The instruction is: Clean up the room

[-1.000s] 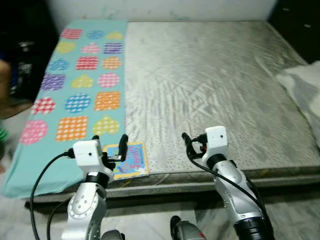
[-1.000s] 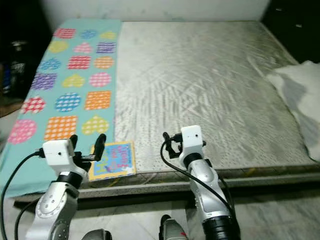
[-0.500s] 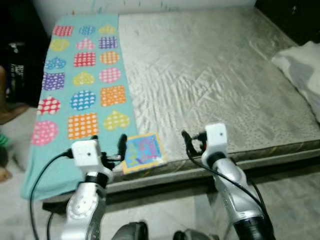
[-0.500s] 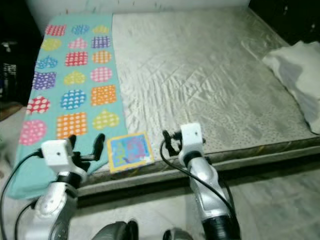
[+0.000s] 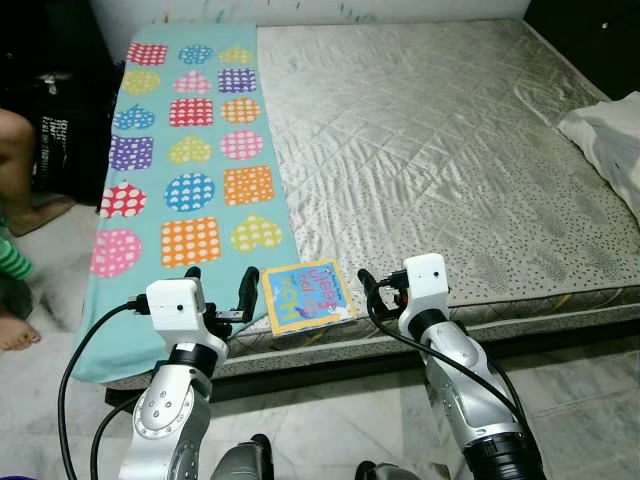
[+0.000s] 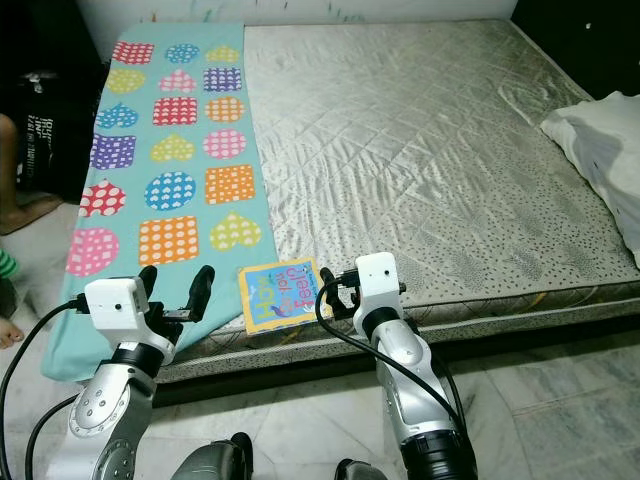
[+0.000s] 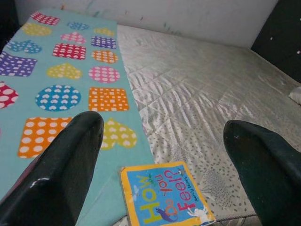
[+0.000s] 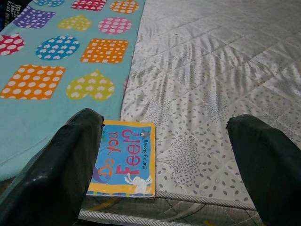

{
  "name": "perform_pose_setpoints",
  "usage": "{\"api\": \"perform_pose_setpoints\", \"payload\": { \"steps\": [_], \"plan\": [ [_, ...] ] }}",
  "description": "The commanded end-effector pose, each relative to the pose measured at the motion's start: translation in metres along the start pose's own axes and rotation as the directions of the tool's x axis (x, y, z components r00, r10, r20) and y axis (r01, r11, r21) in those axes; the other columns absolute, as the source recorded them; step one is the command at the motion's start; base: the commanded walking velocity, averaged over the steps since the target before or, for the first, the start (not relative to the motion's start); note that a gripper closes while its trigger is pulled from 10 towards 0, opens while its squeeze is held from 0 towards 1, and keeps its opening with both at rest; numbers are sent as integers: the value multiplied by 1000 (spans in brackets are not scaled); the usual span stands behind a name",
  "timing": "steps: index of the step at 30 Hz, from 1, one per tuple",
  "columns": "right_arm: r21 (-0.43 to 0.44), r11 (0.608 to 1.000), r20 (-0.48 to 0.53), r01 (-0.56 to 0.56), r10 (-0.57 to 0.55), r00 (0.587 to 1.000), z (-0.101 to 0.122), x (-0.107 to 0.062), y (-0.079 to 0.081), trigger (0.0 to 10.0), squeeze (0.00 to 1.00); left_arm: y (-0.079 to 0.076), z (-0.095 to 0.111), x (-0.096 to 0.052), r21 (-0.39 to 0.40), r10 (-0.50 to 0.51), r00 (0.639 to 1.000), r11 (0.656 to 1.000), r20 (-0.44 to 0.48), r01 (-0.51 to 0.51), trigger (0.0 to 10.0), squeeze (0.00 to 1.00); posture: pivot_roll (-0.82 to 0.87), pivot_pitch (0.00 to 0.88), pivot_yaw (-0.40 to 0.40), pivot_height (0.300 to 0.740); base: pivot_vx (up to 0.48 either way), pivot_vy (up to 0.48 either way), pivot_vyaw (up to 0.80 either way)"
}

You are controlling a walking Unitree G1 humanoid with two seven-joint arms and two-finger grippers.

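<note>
1. While both arms were raised before the bed (image 5: pixel 450 150), the step in hand looked like lining up on the picture book (image 5: pixel 308 293), the one loose thing near them.
2. Book lay flat at the bed's near edge, straddling the seam between the teal patterned blanket (image 5: pixel 180 170) and the bare grey mattress.
3. Left gripper (image 5: pixel 219 287) hovered just beside the book, on the blanket side; jaws spread wide, holding nothing.
4. Right gripper (image 6: pixel 335 288) hovered just off the book's other side; jaws likewise wide apart and empty.
5. Next move, by my reckoning: one gripper must reach forward and down, getting a finger under the overhanging edge.
6. White pillow (image 5: pixel 610 140) sat far right; a person's leg (image 5: pixel 25 150) showed at left.
</note>
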State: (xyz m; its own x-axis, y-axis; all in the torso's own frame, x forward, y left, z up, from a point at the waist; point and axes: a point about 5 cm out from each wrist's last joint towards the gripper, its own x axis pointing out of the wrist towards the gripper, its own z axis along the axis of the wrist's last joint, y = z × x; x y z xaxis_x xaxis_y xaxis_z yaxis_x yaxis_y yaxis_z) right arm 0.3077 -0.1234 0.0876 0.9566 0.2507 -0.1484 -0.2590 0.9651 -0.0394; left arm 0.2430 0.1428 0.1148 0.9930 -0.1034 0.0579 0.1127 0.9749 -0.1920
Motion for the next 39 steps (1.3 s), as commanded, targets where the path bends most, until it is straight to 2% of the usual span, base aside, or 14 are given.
{"api": "perform_pose_setpoints", "payload": {
  "steps": [1,17,25,33,39],
  "plan": [
    [1,1000,0,13,-13,1000,-1,-1,-3,10000,0,0,1,-2,1,-7,1000,1000,8,7,10000,0,115,198,-32,740,304,0,0],
    [2,1000,7,29,-29,1000,-1,-1,-5,10000,0,2,0,-1,8,-3,1000,1000,-1,3,10000,0,111,213,-31,740,349,0,0],
    [-7,999,11,44,-44,999,0,-1,-11,10000,0,2,-1,0,9,2,1000,1000,-9,-2,10000,0,110,210,-29,740,0,0,0],
    [0,999,0,49,-49,999,-3,-2,-10,10000,0,3,-2,0,13,6,1000,1000,-24,-6,10000,0,114,213,-23,740,0,0,0],
    [9,998,-2,59,-59,998,-4,-1,-11,10000,0,4,-3,-1,15,13,999,1000,-30,-12,10000,0,119,209,-17,740,0,0,-751]
  ]
}}
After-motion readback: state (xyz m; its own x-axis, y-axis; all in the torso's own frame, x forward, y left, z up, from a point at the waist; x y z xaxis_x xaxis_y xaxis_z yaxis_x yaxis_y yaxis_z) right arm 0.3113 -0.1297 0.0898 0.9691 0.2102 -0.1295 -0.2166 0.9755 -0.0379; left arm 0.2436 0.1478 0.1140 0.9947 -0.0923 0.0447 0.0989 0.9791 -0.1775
